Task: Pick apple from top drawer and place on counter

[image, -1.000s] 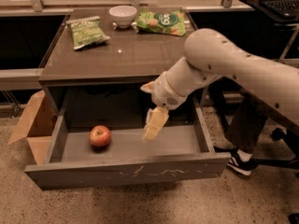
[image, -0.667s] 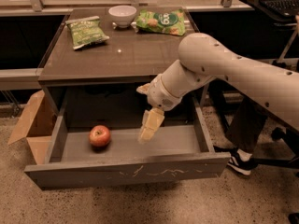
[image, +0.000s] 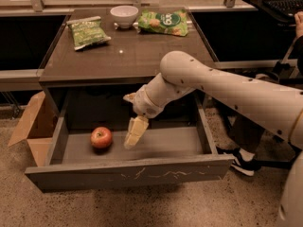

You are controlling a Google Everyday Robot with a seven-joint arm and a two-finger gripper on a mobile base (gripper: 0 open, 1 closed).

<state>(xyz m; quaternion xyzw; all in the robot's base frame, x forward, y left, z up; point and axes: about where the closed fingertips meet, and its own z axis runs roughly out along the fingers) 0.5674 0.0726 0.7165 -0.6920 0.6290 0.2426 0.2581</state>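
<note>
Apple (image: 101, 137) sits on the floor of the top drawer (image: 128, 175), left of centre, same spot as a second ago; it is untouched. Change: the gripper (image: 134, 133) has slid left and a bit lower inside the drawer, so it now hangs near the apple's right side, still apart from it. Arm reaches in from the right, wrist tipped down. The jaws are fully open; they hold nothing. Judgement: this is the approach step, grasp not yet made, and the remaining gap to the apple looks small. Next it needs a final shift left and a close around the apple, then a lift clear of the drawer's front panel.

Drawer is pulled fully out and holds only the apple. Counter (image: 128, 56) on top of the bench carries a white bowl (image: 124, 15) with nothing visible in it, and two green snack bags (image: 87, 31) (image: 163, 21) along the back; the front half is bare for the drop. Open cardboard box (image: 33, 126) on the floor at left, contents hidden.
</note>
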